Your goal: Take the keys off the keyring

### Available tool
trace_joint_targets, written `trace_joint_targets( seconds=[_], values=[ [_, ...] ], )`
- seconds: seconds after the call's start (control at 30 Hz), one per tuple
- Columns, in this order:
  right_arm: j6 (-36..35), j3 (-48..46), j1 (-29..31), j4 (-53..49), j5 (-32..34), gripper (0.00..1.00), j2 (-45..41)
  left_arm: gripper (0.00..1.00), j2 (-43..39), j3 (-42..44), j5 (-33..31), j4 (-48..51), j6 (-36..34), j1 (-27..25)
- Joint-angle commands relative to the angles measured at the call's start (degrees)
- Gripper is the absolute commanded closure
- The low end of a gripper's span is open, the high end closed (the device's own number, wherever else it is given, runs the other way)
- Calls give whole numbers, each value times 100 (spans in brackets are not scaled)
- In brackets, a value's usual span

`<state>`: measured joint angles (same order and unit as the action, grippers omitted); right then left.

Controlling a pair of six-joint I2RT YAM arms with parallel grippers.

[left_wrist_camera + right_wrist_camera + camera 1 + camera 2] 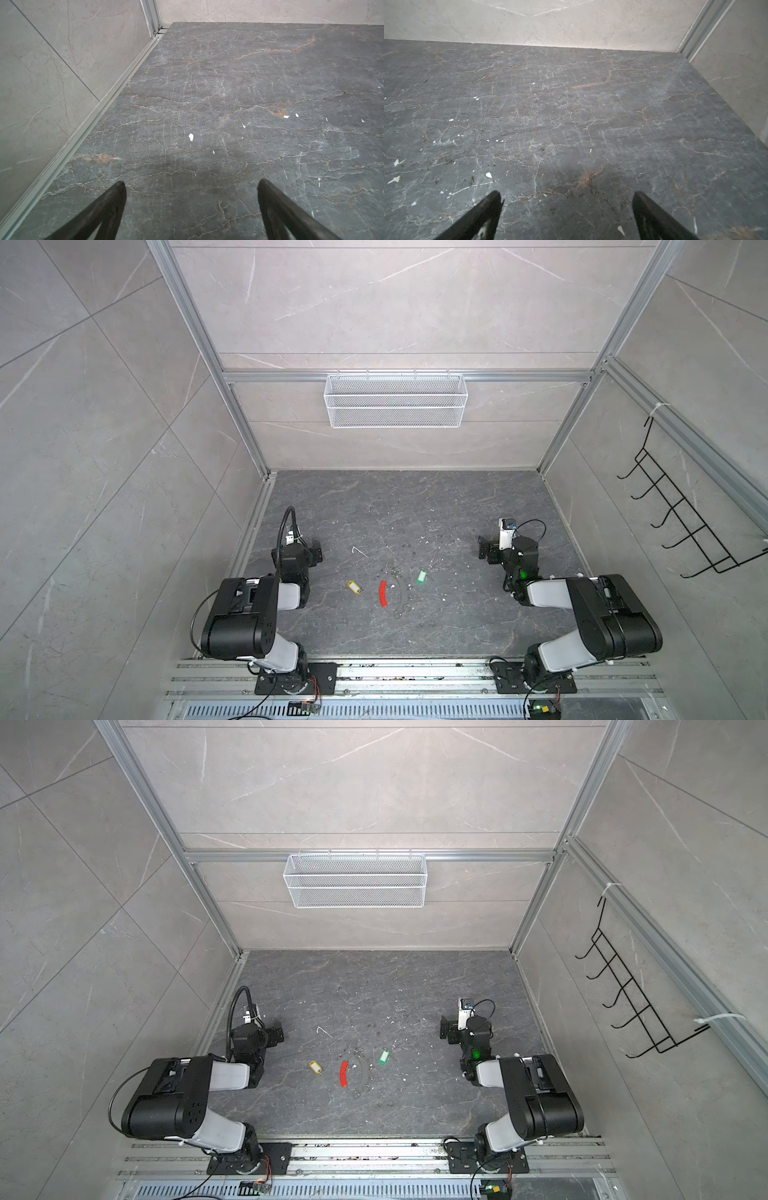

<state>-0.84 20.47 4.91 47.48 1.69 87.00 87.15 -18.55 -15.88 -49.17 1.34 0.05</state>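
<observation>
centrally, keyring (pixel 382 593) lies off table (pixel 415 510) edges (left gripper (pixel 190 185), right gripper (pixel 568 195) gaping, aside).

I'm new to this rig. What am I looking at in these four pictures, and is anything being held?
Two robot arms stand at the near edge of a dark stone-look table. Two pictures look down from overhead, almost the same view; the other two come from a camera on each wrist, looking past its claw. The left claw and right claw are open and hold nothing. Between the arms lie a yellow key tag, a green key tag and a wire keyring partly sleeved in red; both tags appear to lie apart from it.
</observation>
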Motion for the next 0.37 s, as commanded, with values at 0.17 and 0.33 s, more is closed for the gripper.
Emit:
trace_joint_targets(
  seconds=[0.17, 0.33],
  values=[
    [2, 76, 29, 140, 11, 1, -8, 0, -79, -129, 94, -153, 76, 30],
    [-1, 66, 34, 152, 10, 0, -16, 0, -77, -131, 94, -154, 69, 24]
  ],
)
